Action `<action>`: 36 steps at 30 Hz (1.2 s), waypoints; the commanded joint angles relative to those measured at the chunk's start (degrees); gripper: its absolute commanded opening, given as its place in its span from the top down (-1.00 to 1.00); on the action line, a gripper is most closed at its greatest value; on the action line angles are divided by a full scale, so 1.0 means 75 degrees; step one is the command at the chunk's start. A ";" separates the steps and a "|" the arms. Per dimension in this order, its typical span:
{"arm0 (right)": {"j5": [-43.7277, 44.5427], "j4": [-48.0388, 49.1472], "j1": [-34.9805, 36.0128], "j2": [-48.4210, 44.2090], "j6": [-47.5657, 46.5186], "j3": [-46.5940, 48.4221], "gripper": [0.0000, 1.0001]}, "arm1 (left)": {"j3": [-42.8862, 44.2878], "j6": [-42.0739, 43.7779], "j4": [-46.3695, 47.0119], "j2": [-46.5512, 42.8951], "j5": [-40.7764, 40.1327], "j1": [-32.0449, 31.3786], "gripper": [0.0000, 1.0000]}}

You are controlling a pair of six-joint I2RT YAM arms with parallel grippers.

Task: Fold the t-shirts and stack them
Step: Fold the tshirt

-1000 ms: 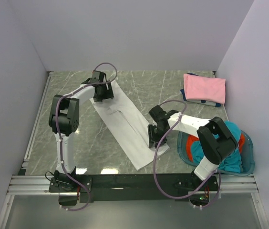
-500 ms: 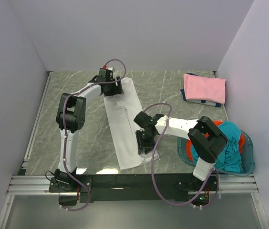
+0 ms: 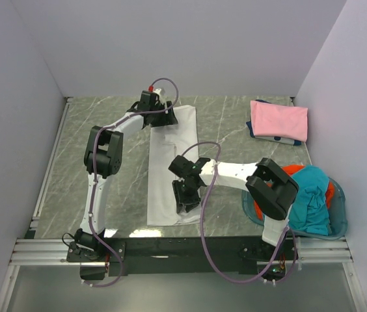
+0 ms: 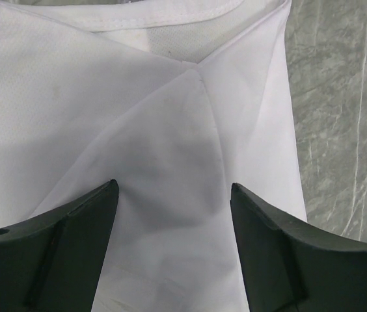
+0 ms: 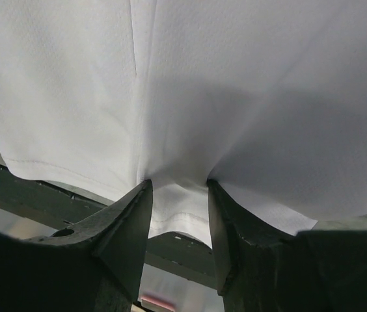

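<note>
The white t-shirt (image 3: 165, 170), folded into a long narrow strip, lies up and down the table's middle. My left gripper (image 3: 164, 117) is over its collar end, jaws open wide with flat cloth (image 4: 170, 130) between them (image 4: 174, 188). My right gripper (image 3: 183, 195) is at the hem end, jaws (image 5: 179, 182) part open with the white cloth (image 5: 235, 78) bunched between them. The pink t-shirt (image 3: 279, 119) lies folded at the back right. The teal t-shirt (image 3: 310, 198) and the orange-red one (image 3: 292, 170) are crumpled in the basket.
The round translucent blue basket (image 3: 343, 218) stands at the near right corner. A dark blue and white item (image 3: 269, 138) pokes out under the pink shirt. The metal rail (image 3: 183, 247) runs along the near edge, close to the hem. Walls close off the left, back and right.
The white strip has swung from a diagonal to lie straight up and down. My left gripper moved right at the collar end; my right gripper moved left at the hem end.
</note>
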 commanded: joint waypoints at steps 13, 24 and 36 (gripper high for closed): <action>0.1242 -0.1489 0.0101 -0.2024 -0.0118 0.0074 -0.15 | 0.0350 -0.0844 -0.0266 -0.1432 0.0716 -0.0126 -0.56; 0.1008 -0.0998 0.0101 -0.2787 -0.0364 -0.1511 -0.15 | -0.2694 -0.0939 -0.1227 -0.4994 -0.0596 -0.0137 -0.56; 0.0563 -0.0563 0.0089 -0.1921 -0.0716 -0.1406 -0.16 | -0.7653 -0.1852 -0.2819 -0.8828 -0.1218 -0.0430 -0.53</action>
